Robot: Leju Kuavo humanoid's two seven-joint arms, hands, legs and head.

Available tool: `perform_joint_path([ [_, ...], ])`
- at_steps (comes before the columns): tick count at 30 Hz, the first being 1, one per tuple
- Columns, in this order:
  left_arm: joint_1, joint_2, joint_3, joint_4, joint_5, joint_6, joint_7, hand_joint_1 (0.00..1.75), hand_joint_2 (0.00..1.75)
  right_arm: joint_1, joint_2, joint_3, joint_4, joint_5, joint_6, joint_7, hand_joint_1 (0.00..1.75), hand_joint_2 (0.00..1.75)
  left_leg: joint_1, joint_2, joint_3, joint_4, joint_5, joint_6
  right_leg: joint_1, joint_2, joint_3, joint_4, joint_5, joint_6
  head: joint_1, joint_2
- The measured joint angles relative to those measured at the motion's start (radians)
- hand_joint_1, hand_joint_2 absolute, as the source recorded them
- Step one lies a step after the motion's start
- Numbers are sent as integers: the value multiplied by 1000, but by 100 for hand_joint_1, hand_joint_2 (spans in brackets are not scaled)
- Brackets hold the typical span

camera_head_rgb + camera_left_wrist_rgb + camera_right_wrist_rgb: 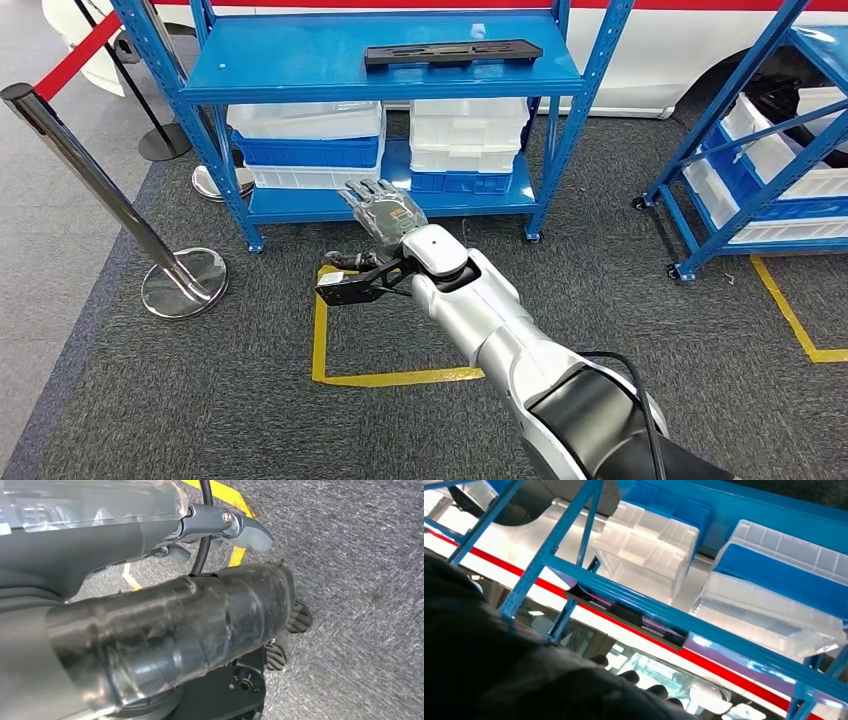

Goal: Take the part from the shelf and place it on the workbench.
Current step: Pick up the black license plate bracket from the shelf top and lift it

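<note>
Reach step: my right hand (385,212) is raised toward the shelf (380,75), fingers spread, holding nothing. Part (452,52) lies untouched on top; next I must lift higher and farther.

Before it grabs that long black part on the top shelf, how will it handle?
The black part looks stiff and flat, so unlikely to roll. Long and slim, it may tilt if the right hand grips off-centre. Its low profile on the blue shelf leaves little edge to catch.
</note>
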Motion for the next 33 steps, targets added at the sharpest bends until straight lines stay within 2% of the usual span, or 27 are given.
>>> perform_joint_path([
  [2, 1, -2, 0, 0, -5, 2, 6, 0, 0, 4, -7, 0, 0, -1, 0, 3, 0, 0, 0, 0, 0, 0, 0, 0, 0, 0, 0, 0, 0, 0, 0, 0],
  [6, 1, -5, 0, 0, -12, 5, 18, 0, 0, 7, -13, 0, 0, -1, -2, 24, 0, 175, 0, 0, 0, 0, 0, 0, 0, 0, 0, 0, 0, 0, 0, 0],
  [10, 1, -7, 0, 0, -23, 1, 21, 0, 0, 2, -21, 0, 0, 3, 1, 61, 0, 0, 0, 0, 0, 0, 0, 0, 0, 0, 0, 0, 0, 0, 0, 0],
  [17, 0, -8, 0, 1, -28, -23, 12, 0, 0, -60, -66, -1, 3, 4, 38, 72, 0, 0, 0, 0, 0, 1, 0, 0, 0, 1, 0, 0, 1, 1, 0, 0],
  [26, -1, -8, 0, 1, -38, -20, 30, 0, 0, -178, -79, -1, 14, 22, 83, 72, 0, 0, 0, 0, -1, 1, 0, 0, 0, 0, 0, 0, 1, 1, 0, 0],
  [33, -1, -8, 0, 1, -45, -24, 27, 0, 0, -201, -86, -6, 15, 2, 85, 71, 0, 0, 0, 0, -1, 2, 0, 0, 0, 0, 0, 0, 1, 1, 0, 0],
])
